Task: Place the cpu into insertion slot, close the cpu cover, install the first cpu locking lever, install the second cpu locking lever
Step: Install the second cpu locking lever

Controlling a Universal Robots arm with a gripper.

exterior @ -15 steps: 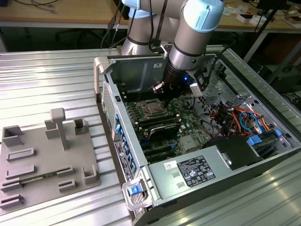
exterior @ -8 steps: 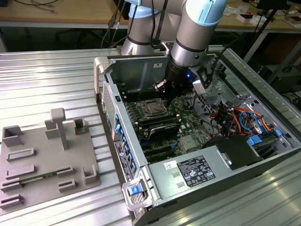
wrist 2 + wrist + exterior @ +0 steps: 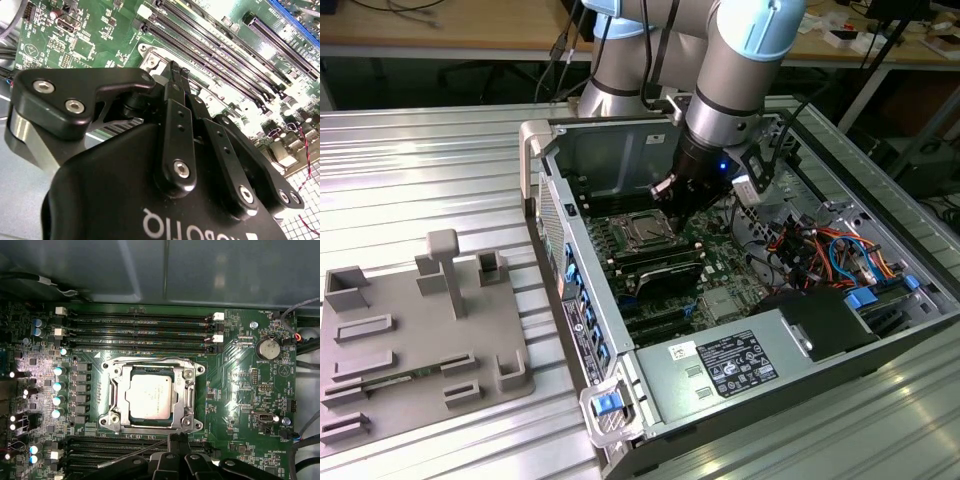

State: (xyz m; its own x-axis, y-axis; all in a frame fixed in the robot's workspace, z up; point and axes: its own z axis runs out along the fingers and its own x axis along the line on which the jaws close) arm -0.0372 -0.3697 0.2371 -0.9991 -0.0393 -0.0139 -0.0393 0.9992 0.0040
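One cpu sits in the slot, cover down around it. Gripper hangs just beside the socket's edge, fingers pinched together, holding nothing. One lever lies loose near the tips.

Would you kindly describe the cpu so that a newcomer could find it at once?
Look inside the open computer case at the green board. Between the banks of long black memory slots sits a silver cover; the cpu is the flat, dull-grey square showing through its window, the sole plain metal square there.
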